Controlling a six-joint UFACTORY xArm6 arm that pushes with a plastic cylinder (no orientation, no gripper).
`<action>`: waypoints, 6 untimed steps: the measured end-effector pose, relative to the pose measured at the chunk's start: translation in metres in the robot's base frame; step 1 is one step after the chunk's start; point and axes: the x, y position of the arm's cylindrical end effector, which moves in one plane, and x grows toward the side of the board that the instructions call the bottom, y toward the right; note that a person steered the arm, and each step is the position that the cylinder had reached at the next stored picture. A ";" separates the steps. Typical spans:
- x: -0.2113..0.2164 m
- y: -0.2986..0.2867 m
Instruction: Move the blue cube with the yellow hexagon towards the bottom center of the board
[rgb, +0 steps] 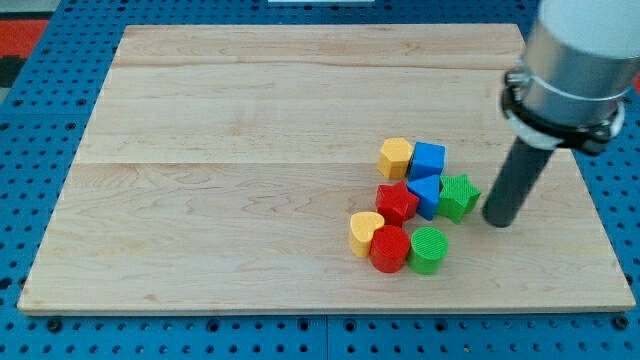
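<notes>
The blue cube (427, 159) sits right of centre on the wooden board (250, 150), touching the yellow hexagon (396, 157) on its left. Both lie at the top of a cluster of blocks. My tip (499, 218) rests on the board to the right of the cluster, just right of the green star (459, 196), a short gap apart. It is below and to the right of the blue cube.
The cluster also holds a second blue block (426, 194), a red star (396, 203), a yellow heart (365, 232), a red cylinder (389, 248) and a green cylinder (429, 249). The board's right edge (590, 200) is close to my tip.
</notes>
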 end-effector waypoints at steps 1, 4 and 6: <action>-0.026 0.033; -0.066 -0.043; -0.063 -0.111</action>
